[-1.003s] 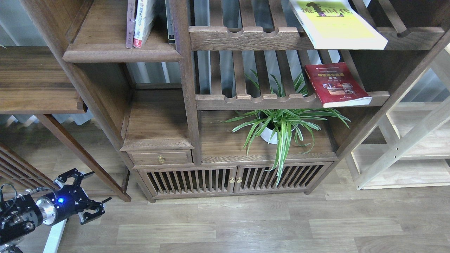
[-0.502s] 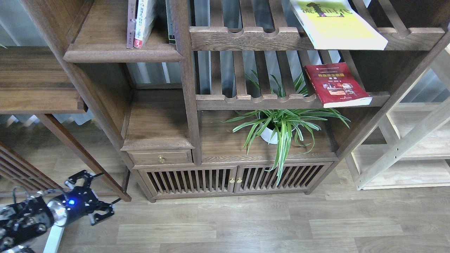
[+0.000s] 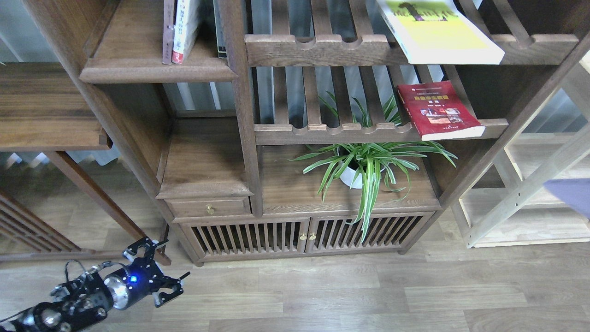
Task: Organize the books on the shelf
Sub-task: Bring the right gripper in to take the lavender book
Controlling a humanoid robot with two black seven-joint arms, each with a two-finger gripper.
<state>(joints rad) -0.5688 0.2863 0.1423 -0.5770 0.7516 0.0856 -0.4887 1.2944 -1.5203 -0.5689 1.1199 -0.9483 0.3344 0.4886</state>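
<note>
A yellow-green book (image 3: 440, 34) with a dark figure lies flat on the upper slatted rack at the top right. Below it, a red book (image 3: 438, 109) with a yellow title lies flat on the lower slatted rack. The shelf (image 3: 156, 74), a dark board with a rounded front lip, is at the top left and carries a few upright spines (image 3: 180, 30). A blurred lavender flat shape (image 3: 570, 196) juts in at the right edge; whatever holds it is out of view. My left gripper (image 3: 169, 262) hangs open and empty low at the left, over the floor. My right gripper is out of view.
A potted spider plant (image 3: 364, 168) stands on the cabinet top under the red book. A small drawer (image 3: 209, 207) and slatted doors (image 3: 299, 235) sit below. Pale wood shelving (image 3: 530, 184) stands to the right. A dark slanted leg (image 3: 106, 203) rises just behind my left gripper.
My left gripper has moved right and lower in the view, staying open. The lavender shape has come in at the right edge. The books on the racks have not moved.
</note>
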